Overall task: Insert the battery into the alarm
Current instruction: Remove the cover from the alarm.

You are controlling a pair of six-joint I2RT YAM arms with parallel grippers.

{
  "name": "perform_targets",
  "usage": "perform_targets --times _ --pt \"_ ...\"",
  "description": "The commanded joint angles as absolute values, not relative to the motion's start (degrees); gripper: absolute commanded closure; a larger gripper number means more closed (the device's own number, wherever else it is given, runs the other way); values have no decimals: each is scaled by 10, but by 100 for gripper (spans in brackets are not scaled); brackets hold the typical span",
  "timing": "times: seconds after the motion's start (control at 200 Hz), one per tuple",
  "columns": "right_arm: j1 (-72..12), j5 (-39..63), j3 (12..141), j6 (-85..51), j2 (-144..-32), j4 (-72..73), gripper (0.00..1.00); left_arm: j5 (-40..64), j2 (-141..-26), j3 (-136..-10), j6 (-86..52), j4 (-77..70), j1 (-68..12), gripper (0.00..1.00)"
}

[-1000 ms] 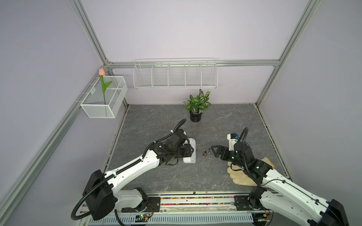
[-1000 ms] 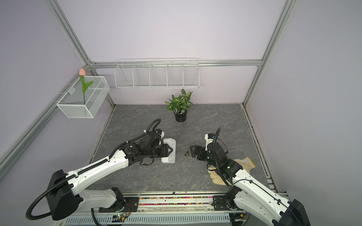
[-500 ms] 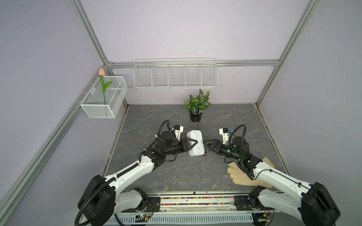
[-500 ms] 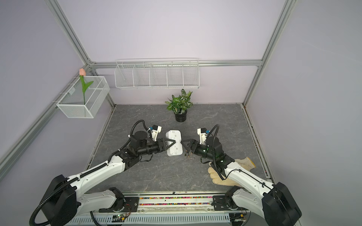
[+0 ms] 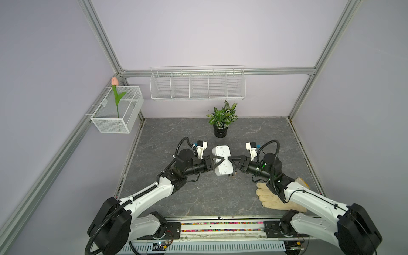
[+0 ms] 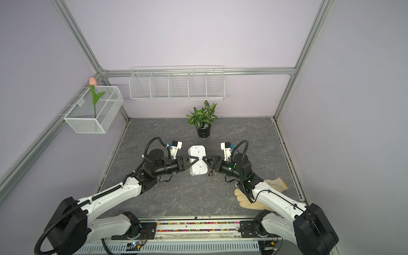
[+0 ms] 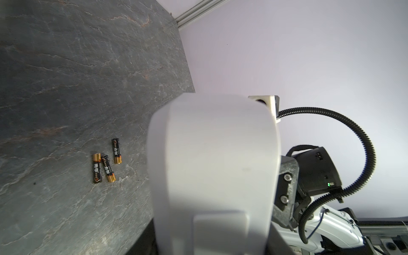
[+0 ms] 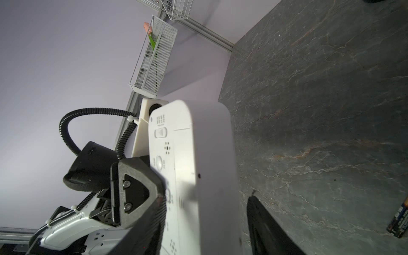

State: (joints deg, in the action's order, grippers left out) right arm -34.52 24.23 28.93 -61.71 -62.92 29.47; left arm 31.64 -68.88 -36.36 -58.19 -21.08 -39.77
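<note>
1. Location: the alarm (image 5: pixel 221 151) hangs clear of the bench (image 5: pixel 198 198), mid-scene between the two arms, with its white back uppermost. Its buttons and small holes show in the right wrist view (image 8: pixel 167 145).
2. Left pincer (image 5: pixel 220 160): clamped on the alarm at the edge toward the left arm, one finger over the back and one beneath. It alone carries the alarm.
3. Right pincer (image 5: pixel 230 159): partly open, with its jaws straddling the opposite edge. A sliver of bench shows between one finger (image 8: pixel 265 225) and the housing, so it holds nothing.
4. Batteries (image 7: pixel 107 164): three lie loose on the bench, below the alarm and toward the right arm. None is picked up.
5. The back carries a seamed panel (image 8: pixel 184 150), judged to be the battery cover, and it is in place.
6. Step in hand, as judged: taking a second grip on the alarm, either to brace it or to pass it across.
7. Recommendation:
   - Seat the right jaws squarely on flat housing, clear of the panel and buttons.
   - Keep the left clamp on until the right one is firm.
   - Hold the alarm level and avoid twisting it between the arms.
8. Risk: the smooth, rounded plastic may slip under an off-centre pinch.
</note>
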Motion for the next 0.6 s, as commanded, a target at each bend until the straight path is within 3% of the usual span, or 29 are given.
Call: perform_targets --times 0.0,0.595 --pt "-343 252 303 -622 -627 310 42 331 -687 -365 -603 -272 -397 78" --pt "-358 249 334 -601 -642 268 48 340 -689 -370 -595 -259 -397 80"
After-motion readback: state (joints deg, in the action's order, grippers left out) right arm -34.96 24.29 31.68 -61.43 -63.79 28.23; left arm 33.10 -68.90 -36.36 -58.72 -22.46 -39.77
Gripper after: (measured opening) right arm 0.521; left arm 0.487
